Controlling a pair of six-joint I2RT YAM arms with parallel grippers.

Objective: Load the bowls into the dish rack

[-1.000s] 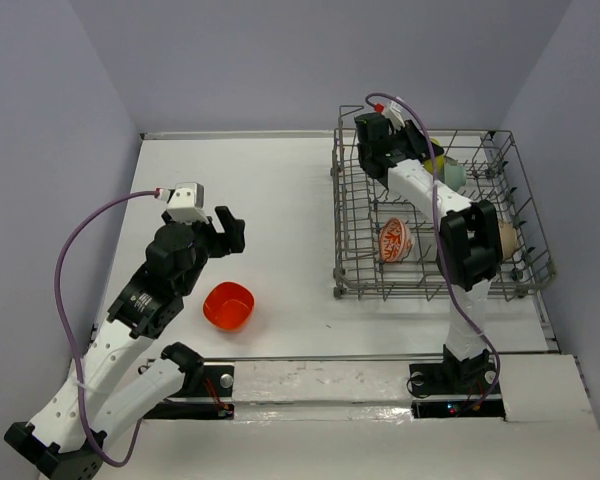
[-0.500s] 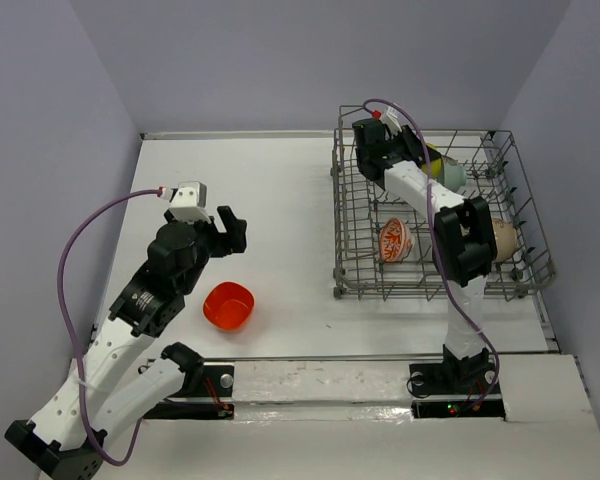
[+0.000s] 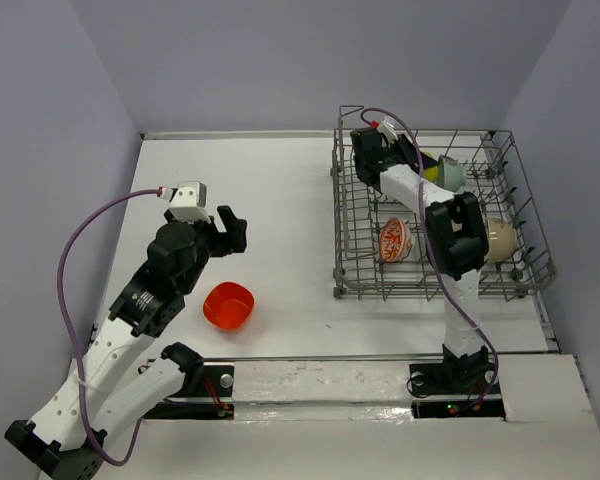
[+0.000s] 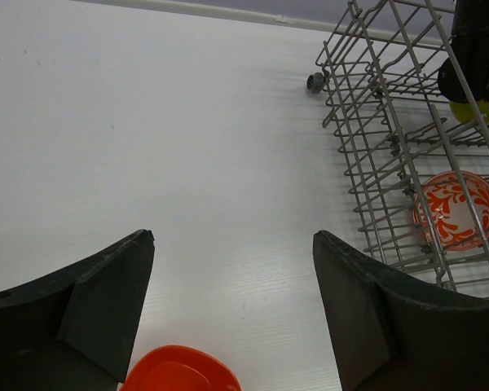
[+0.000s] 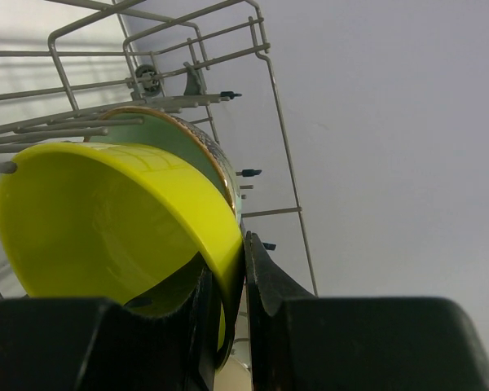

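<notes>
Noting the ground first: flat white table [image 3: 280, 200], bare pale lavender-grey walls [image 3: 280, 60] on the left, far and right sides, white strip along the near edge where both arm bases are bolted. Purple cable [image 3: 75, 260] loops off the left arm.

Dish rack [image 3: 342, 230] sits on the right half of the table; its longer side seems to run left to right, tines upright.

Top view only: cream bowl [image 3: 500, 240] on edge at the rack's right end; the whole rack outline; both arms at once.

Left wrist view: small grey wheel [image 4: 314, 81] at a far rack corner, and the open mouth of the white bowl with red patterning [image 4: 456, 208], stood on edge in the near row, turned toward that camera.

Right wrist view only: the grip itself. Right gripper [image 5: 238, 285] pinches the rim of the lime-yellow bowl [image 5: 106, 220], one finger inside, one outside. Bowl is tipped on edge inside the rack, far row, mouth toward the camera. Pale teal bowl [image 5: 187, 138] stands right behind it, same tilt; whether they touch, cannot tell.

Left gripper [image 4: 232, 244] hangs over bare table, fingers spread wide, holding nothing. Orange-red bowl [image 3: 229, 305] rests mouth up on the table, just near-side of it, well apart from the rack
</notes>
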